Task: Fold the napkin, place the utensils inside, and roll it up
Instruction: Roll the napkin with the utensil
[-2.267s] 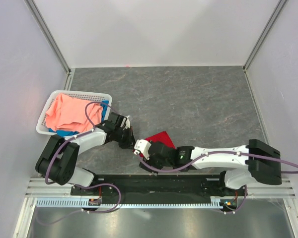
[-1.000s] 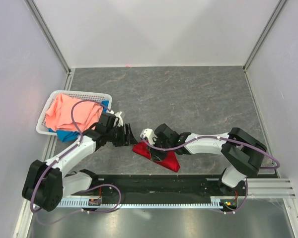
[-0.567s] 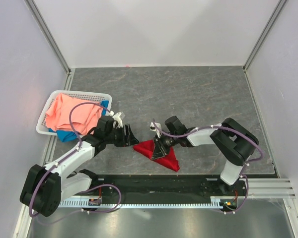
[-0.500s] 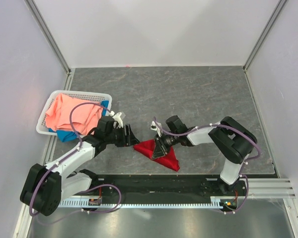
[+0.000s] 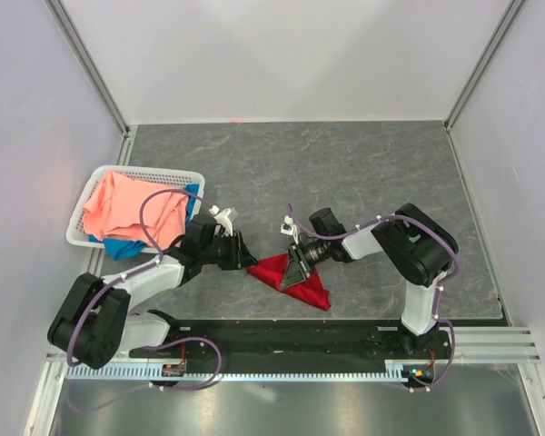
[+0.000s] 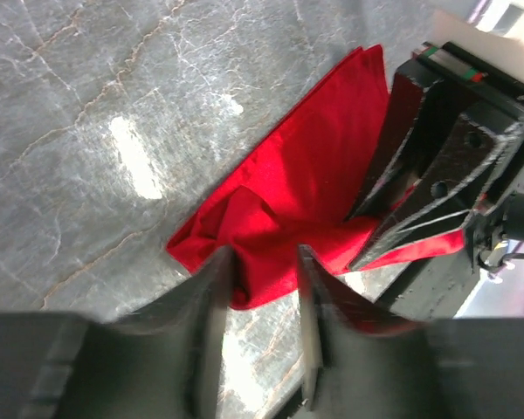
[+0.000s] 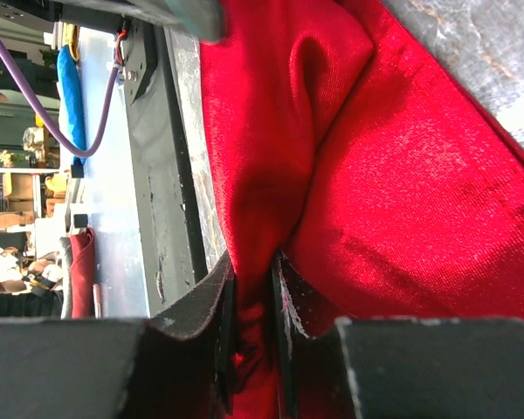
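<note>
Napkin (image 5: 302, 283) is laid flat on the grey table (image 5: 363, 182), right of the white basket (image 5: 80, 234) and well apart from it, a little nearer the arm bases than the basket is. It is folded into a rough triangle. The corner facing the basket is bunched up.

Right gripper (image 5: 293, 269) is set down on the napkin, on the part farther from the basket than the bunched corner. In the right wrist view a raised fold of the red cloth is seen clamped between its fingers (image 7: 220, 301). The pads are nearly together, with only fabric in the narrow slot.

Left gripper (image 5: 243, 255) is placed between the basket and the napkin, right at the bunched corner. In the left wrist view its fingers (image 6: 211, 301) are seen apart, one on each side of that corner, with red cloth only at the fingertips and grey table showing in most of the gap. The cloth is not yet pinched.

The right gripper's black fingers are also caught in the left wrist view, dug into the cloth just beyond the bunched corner, on the side away from the basket.

The basket is filled with a salmon-pink cloth (image 5: 127, 204) over a blue cloth (image 5: 118, 243). Its right edge is crossed by the left arm's purple cable (image 5: 159, 195).
</note>
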Tool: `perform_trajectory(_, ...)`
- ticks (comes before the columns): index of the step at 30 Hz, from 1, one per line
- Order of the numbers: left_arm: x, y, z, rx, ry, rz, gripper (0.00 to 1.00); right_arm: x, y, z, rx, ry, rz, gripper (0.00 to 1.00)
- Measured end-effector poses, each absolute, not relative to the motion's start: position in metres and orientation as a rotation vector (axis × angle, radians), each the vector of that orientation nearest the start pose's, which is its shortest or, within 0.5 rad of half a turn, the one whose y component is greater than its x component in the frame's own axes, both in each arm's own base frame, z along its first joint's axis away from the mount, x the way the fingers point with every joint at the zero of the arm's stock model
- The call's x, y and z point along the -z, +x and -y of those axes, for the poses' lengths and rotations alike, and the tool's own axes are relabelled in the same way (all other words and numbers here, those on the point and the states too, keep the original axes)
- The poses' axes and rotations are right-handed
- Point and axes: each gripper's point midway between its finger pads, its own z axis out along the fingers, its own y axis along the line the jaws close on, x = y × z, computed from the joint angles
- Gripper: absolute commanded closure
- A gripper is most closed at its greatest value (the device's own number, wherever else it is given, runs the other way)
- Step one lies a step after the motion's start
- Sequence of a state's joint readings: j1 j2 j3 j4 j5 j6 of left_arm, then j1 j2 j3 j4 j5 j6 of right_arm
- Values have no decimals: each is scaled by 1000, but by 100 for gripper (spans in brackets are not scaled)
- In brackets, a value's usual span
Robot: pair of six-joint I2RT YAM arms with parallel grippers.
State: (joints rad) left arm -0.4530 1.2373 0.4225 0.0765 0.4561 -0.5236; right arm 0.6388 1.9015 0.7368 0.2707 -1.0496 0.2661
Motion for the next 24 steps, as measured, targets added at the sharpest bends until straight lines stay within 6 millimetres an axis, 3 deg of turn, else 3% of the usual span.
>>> perform_trajectory(4, -40, 216, 212, 996, 158, -2451, 87, -18, 165, -318, -1678, -950, -2356, 68)
perform_trajectory(10, -31, 217, 213, 992, 154, -2472, 98, -23, 166, -317, -1661, -956, -2377, 50)
perform_trajectory(17, -19, 219, 222, 1027, 157, -2549, 98, -33, 181, -312, -1470, -979, -2393, 33)
perform_trajectory(24, -18, 224, 230, 1063, 162, -2599, 98, -49, 206, -300, -1140, -984, -2347, 25)
